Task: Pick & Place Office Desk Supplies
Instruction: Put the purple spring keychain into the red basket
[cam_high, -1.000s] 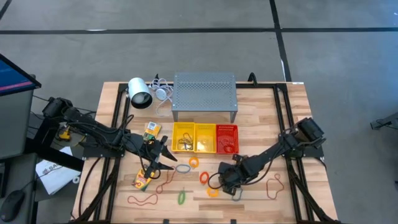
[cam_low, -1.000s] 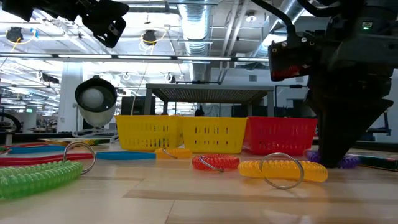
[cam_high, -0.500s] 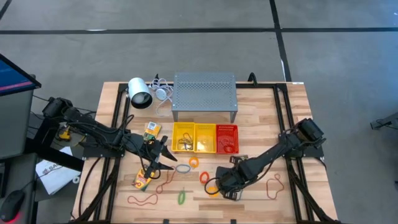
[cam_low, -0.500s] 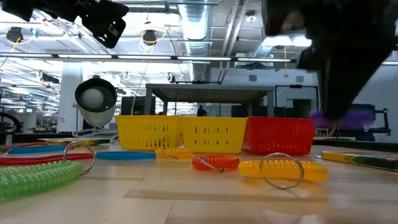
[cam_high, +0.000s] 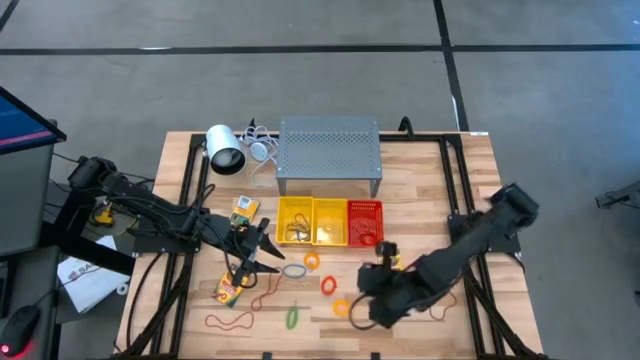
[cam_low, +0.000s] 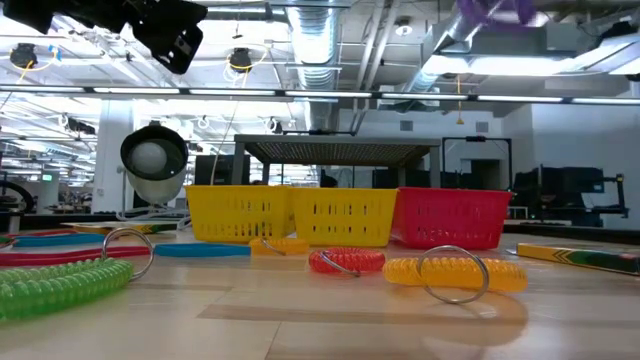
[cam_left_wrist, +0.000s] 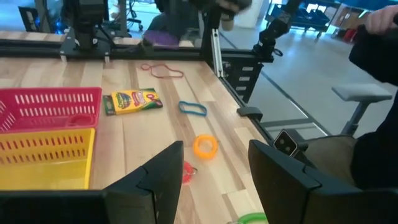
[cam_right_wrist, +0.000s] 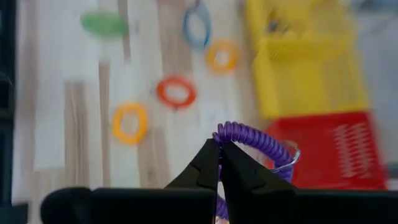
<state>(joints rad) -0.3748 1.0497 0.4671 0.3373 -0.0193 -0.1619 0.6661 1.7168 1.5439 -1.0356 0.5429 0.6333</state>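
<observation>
Right gripper (cam_right_wrist: 219, 151): raised above the tabletop (cam_high: 470, 200) in front of the red basket (cam_high: 364, 222), jaws pinched tight on a purple coil ring (cam_right_wrist: 252, 144) that hangs clear of the wood.
Left gripper (cam_high: 268, 253): holds raised beside the crayon box (cam_high: 231, 289), jaws spread wide and empty.
Sorted so far: dark loops lie in the left yellow basket (cam_high: 312, 220) and one in the red basket.
Left on the tabletop: an orange ring (cam_high: 311, 261), a red-orange ring (cam_high: 328, 285), a yellow ring (cam_high: 342, 308), a grey-blue ring (cam_high: 295, 270), a green ring (cam_high: 292, 317), rubber bands (cam_high: 229, 321), a second crayon box (cam_high: 243, 207).
Progress: judged early to midway; most supplies are still loose, and the purple ring has yet to reach a basket.
</observation>
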